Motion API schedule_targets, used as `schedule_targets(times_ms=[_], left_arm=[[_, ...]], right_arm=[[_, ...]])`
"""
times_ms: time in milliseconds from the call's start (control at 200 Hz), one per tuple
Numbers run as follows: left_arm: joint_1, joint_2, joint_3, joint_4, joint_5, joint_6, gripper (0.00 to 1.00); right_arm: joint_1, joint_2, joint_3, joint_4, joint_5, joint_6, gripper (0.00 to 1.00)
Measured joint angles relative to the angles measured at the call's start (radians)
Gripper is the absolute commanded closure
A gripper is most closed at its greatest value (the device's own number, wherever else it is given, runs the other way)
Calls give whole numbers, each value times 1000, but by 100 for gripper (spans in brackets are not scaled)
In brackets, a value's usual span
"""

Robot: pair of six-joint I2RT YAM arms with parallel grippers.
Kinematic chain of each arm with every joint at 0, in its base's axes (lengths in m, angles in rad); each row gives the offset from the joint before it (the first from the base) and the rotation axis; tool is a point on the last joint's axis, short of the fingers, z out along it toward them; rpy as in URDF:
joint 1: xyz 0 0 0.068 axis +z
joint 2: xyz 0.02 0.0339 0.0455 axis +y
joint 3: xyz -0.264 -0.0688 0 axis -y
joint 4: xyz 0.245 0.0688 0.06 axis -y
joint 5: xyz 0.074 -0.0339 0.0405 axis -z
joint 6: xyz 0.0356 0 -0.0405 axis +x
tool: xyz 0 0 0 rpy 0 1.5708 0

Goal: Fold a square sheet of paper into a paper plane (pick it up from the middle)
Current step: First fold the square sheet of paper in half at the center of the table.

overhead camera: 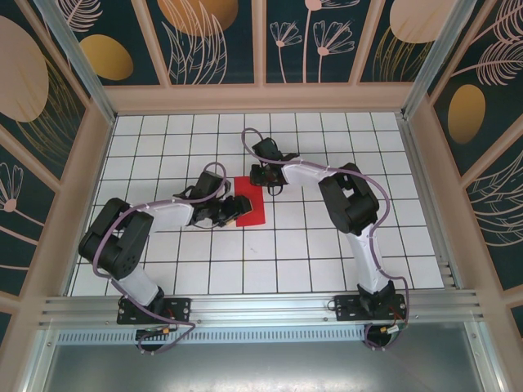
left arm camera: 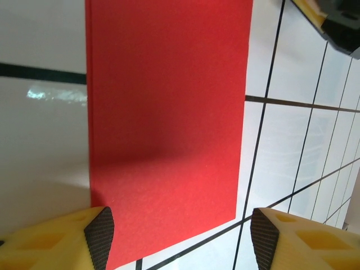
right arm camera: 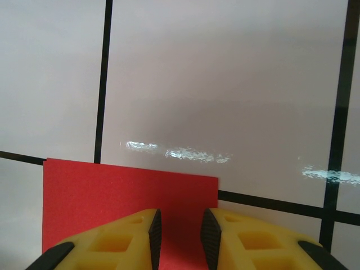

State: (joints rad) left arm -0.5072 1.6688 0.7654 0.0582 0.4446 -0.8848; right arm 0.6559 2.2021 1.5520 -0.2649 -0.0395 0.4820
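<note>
White gridded table (overhead camera: 327, 245), walled by floral panels, is what I am working over. Nearest me, the left arm reaches out from its base with the elbow bent, laying the left gripper (overhead camera: 231, 211) low at about 8 o'clock of the sheet of paper (overhead camera: 250, 200). Its fingers are spread wide, one pad (left arm camera: 99, 236) over the sheet's long edge and the other out over bare tile, grasping nothing. Mid-table lies the sheet, a flat red rectangle that looks folded in half. I judge it feather-light, limp and quick to skate on this slick tile, the doubled layer only slightly stiffer; a hard pinch would leave a stray crease. I would take it near the middle, pinning one end while lifting gently. Farther out, the right arm arches over and bends back, setting the right gripper (overhead camera: 266, 181) near the sheet's 1 o'clock corner, fingers (right arm camera: 209, 239) nearly together with a slim gap showing red, gripping nothing I can make out.
</note>
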Motion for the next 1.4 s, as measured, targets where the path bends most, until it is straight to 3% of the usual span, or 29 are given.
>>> schedule_targets(times_ms=[300,580,1401], left_arm=[[0,18,31,-12,-14,24,32],[0,20,77,-116,-137,79,32],[-56,72,145,-177,-163,115,33]], right_arm=[[-2,-6,-17,23,-7,3,68],[-2,-6,-17,23,-7,4,68],[-2,-8,-27,35,-7,8,68]])
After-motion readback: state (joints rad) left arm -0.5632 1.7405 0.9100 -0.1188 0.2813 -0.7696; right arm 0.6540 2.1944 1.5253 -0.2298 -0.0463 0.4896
